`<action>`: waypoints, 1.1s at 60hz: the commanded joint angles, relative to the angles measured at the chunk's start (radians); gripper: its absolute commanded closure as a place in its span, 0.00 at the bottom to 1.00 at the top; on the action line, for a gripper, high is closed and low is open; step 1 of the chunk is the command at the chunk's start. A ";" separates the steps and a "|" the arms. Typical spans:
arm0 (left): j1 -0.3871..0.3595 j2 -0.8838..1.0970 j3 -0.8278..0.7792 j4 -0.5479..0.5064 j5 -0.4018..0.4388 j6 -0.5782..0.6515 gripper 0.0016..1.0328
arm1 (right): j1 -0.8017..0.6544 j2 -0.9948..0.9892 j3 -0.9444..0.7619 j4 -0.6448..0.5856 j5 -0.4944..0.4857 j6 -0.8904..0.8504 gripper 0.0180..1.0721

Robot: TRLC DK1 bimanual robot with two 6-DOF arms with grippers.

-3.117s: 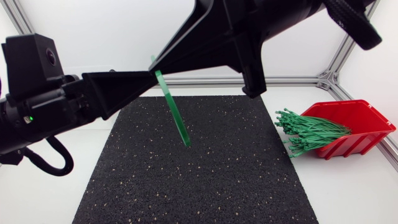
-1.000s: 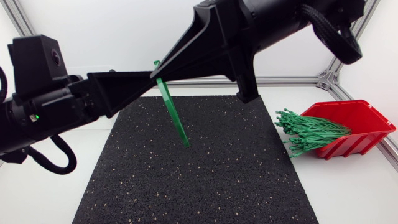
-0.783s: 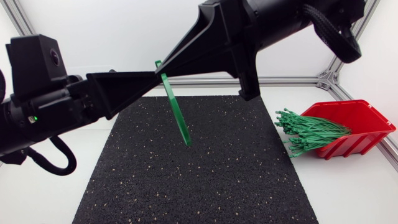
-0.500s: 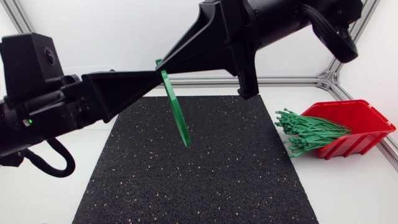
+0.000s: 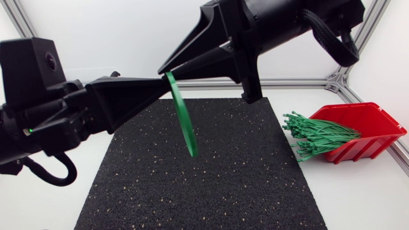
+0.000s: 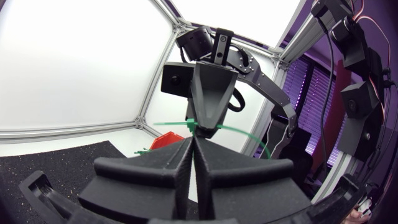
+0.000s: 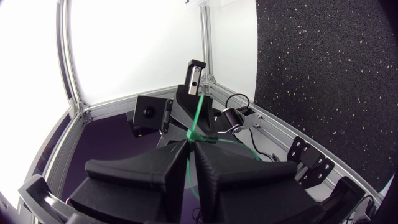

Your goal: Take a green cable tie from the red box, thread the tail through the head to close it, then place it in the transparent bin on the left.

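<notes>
Jaws, left and right, both clamp one green cable tie [image 5: 185,124] hanging over the open mat [image 5: 255,185].

lab rig — aluminium frame [image 5: 300,82], white panels [image 5: 96,32], rubber mat [image 5: 211,185]

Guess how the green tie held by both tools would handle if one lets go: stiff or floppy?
Probably springy, not limp: the cable tie hangs off the left tool and right tool in a smooth bow without kinking. Likely very light, being a thin strip. Its free end may flick.
</notes>
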 commanded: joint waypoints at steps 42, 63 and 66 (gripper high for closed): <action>0.070 0.022 -0.046 0.009 0.104 0.185 0.97 | -0.074 0.001 0.003 -0.023 0.031 -0.031 0.38; 0.017 0.058 -0.037 0.010 0.130 0.232 0.97 | -0.030 0.067 0.037 -0.019 0.025 -0.057 0.45; 0.013 0.062 -0.035 0.009 0.130 0.235 0.97 | -0.024 0.060 0.038 -0.019 0.025 -0.057 0.48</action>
